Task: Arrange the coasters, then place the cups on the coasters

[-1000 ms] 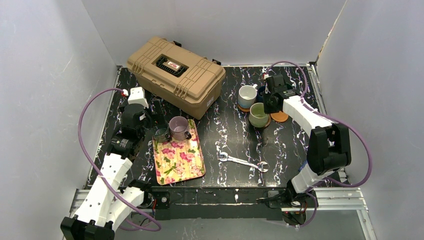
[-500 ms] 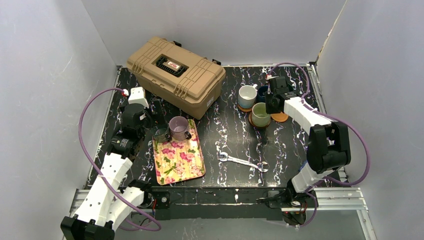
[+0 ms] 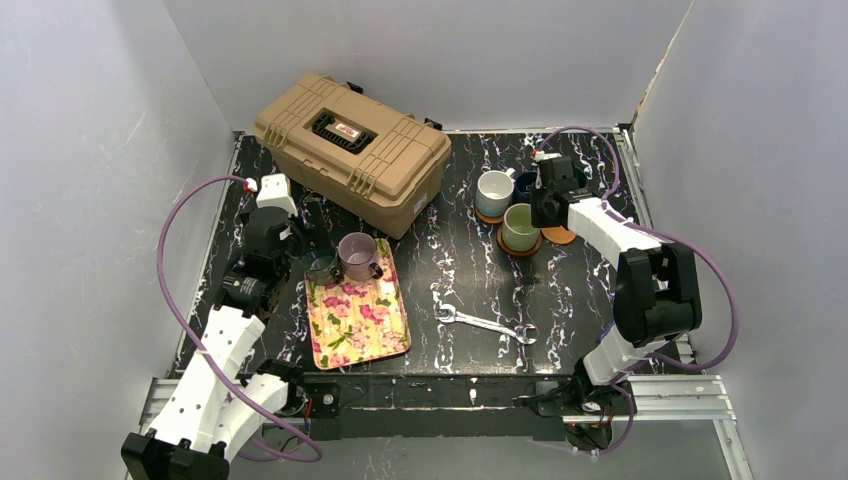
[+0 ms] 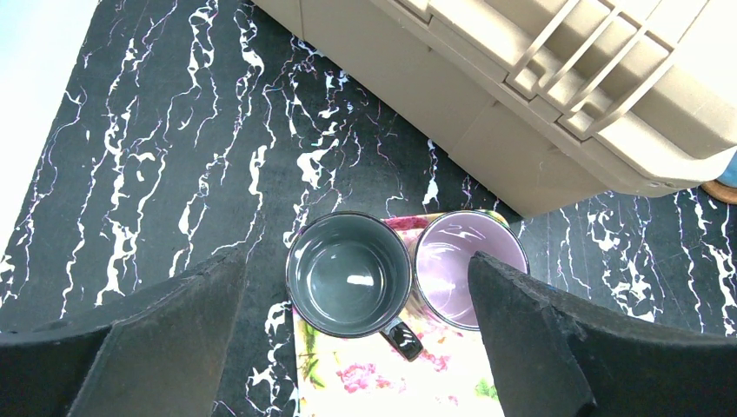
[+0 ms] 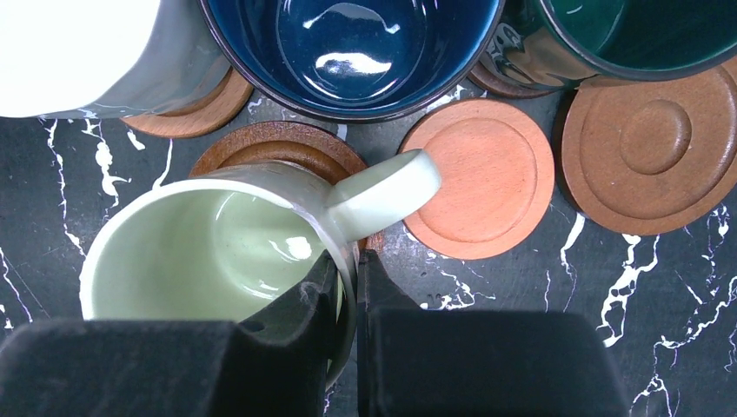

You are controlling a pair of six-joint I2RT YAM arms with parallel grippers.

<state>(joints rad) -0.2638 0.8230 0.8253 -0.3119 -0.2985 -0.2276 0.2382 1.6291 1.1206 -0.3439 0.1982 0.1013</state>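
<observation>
My right gripper (image 5: 348,261) is shut on the rim of the pale yellow-green cup (image 5: 209,248), one finger inside and one outside. The cup sits over a dark brown coaster (image 5: 282,148); I cannot tell whether it rests on it. Beside it lie a flat orange coaster (image 5: 478,178) and a larger rimmed coaster (image 5: 652,148), both bare. Behind stand the white cup (image 5: 78,52) on a coaster (image 5: 195,109), the navy cup (image 5: 352,52) and a teal cup (image 5: 626,35). My left gripper (image 4: 355,265) hangs open above a dark green cup (image 4: 348,274) and a mauve-pink cup (image 4: 461,261).
The dark green and mauve-pink cups stand at the far end of a floral tray (image 3: 365,325), left of centre. A tan toolbox (image 3: 350,150) fills the back left. A wrench (image 3: 485,325) lies near the front middle. White walls close in the table.
My right gripper has shifted slightly toward the back with the pale yellow-green cup in it. The left arm has not moved.
</observation>
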